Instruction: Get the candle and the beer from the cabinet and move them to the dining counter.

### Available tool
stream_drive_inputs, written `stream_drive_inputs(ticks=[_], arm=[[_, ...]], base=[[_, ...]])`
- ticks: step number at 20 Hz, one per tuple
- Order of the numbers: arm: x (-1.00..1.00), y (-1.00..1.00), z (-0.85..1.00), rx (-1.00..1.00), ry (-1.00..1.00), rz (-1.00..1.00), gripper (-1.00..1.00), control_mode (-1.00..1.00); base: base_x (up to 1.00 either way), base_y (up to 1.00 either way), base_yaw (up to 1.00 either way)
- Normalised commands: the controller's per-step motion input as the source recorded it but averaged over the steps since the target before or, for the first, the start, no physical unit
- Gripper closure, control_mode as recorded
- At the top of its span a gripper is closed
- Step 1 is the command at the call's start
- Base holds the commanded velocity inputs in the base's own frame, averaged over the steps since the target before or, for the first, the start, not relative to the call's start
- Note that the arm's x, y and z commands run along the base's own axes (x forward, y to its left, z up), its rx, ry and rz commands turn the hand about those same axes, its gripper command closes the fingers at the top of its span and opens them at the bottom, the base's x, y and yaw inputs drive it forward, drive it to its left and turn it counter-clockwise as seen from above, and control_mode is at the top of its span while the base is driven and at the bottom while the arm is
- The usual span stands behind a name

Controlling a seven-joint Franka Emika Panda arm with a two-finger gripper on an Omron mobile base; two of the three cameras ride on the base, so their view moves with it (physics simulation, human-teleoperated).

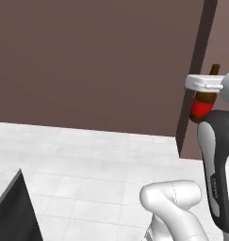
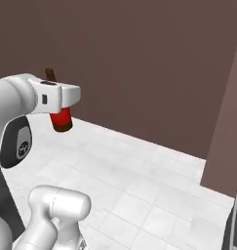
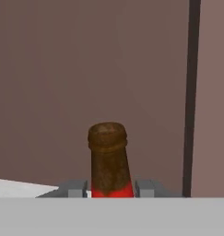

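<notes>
a: where's the beer (image 2: 61,118)?
b: clamped in the pincer (image 3: 111,188), nearly closed round it below the neck, carried above the tiled floor (image 1: 87,160).
a: its axis?
b: roughly upright, slightly tilted, neck poking past the fingers; set it down base first, i'd say.

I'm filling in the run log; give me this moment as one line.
pincer: shut on beer | beer: upright, carried above white tiled floor | surroundings: brown wall
</notes>
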Motion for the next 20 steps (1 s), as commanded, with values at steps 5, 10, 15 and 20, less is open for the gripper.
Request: stream_drive_inputs(ticks=[5, 10, 15, 20], arm=[[0.00, 0.00, 0.00, 0.00, 0.00, 0.00, 1.00, 1.00], [0.00, 0.00, 0.00, 0.00, 0.00, 0.00, 1.00, 1.00], [0.00, 0.00, 0.00, 0.00, 0.00, 0.00, 1.00, 1.00], [0.00, 0.00, 0.00, 0.00, 0.00, 0.00, 1.00, 1.00]], base=[[1.00, -0.08, 0.22], [1.00, 0.00, 0.71], [1.00, 0.00, 0.49], [1.00, -0.01, 0.63]])
